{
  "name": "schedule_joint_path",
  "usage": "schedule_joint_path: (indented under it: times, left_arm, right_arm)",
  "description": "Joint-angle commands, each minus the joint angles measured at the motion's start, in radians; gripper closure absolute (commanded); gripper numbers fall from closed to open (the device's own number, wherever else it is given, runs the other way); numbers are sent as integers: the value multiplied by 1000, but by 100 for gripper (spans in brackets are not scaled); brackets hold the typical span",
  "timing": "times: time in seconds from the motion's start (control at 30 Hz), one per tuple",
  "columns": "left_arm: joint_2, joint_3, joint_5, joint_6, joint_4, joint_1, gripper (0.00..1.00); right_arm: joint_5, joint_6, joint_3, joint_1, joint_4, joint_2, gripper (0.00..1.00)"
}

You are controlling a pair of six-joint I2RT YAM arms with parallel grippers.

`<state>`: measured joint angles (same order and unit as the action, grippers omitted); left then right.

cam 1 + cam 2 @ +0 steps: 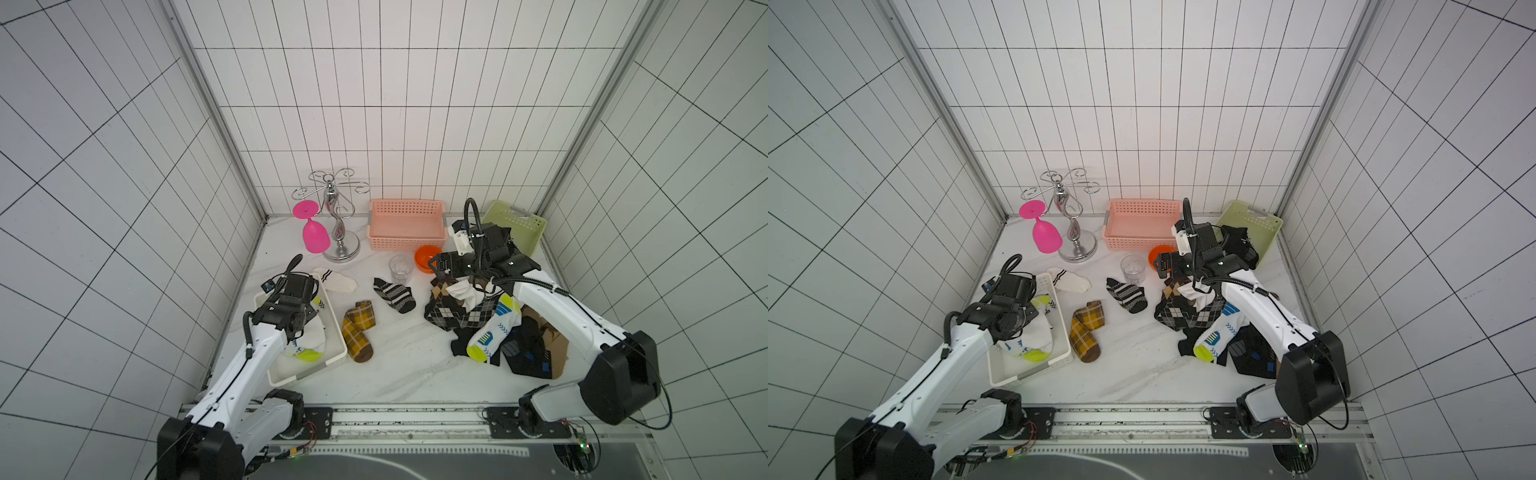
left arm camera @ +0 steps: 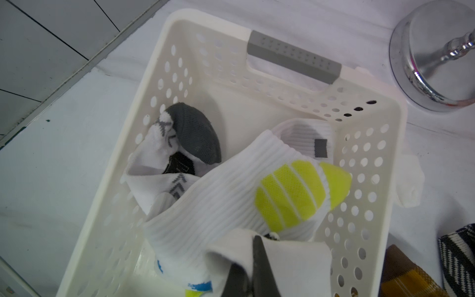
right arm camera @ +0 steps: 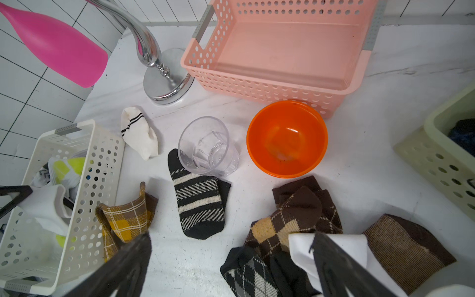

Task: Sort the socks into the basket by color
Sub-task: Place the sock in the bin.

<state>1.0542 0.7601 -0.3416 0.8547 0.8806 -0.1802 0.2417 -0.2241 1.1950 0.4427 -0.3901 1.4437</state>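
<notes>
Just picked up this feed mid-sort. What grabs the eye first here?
The pink goblet hanging upside down from the chrome rack at the back left stands out most. Next comes the tangled heap of socks on the right, with the right gripper open above it. On the left, the left gripper is shut on a white sock over the white basket.
</notes>
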Motion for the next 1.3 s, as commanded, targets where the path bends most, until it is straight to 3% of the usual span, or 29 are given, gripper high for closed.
schedule_joint_path:
  times: [0.0,0.13,0.27,0.37,0.77,1.27]
  left_arm:
    - [48,-18,42,1,-75,7,91]
    - [92,-45,93,3,-118,11,71]
    - [68,-71,104,6,-140,13,43]
    - [61,-79,119,1,-150,16,34]
    - [-78,-11,163,-83,-103,16,27]
    - [-205,65,156,-160,-41,-21,26]
  right_arm:
    - [25,44,-5,26,-42,33,1]
    - [30,57,9,56,-56,70,1]
    - [21,78,26,93,-73,114,2]
    - [7,87,39,122,-76,149,2]
    - [-70,104,80,264,-36,296,4]
    - [-229,115,21,377,218,381,11]
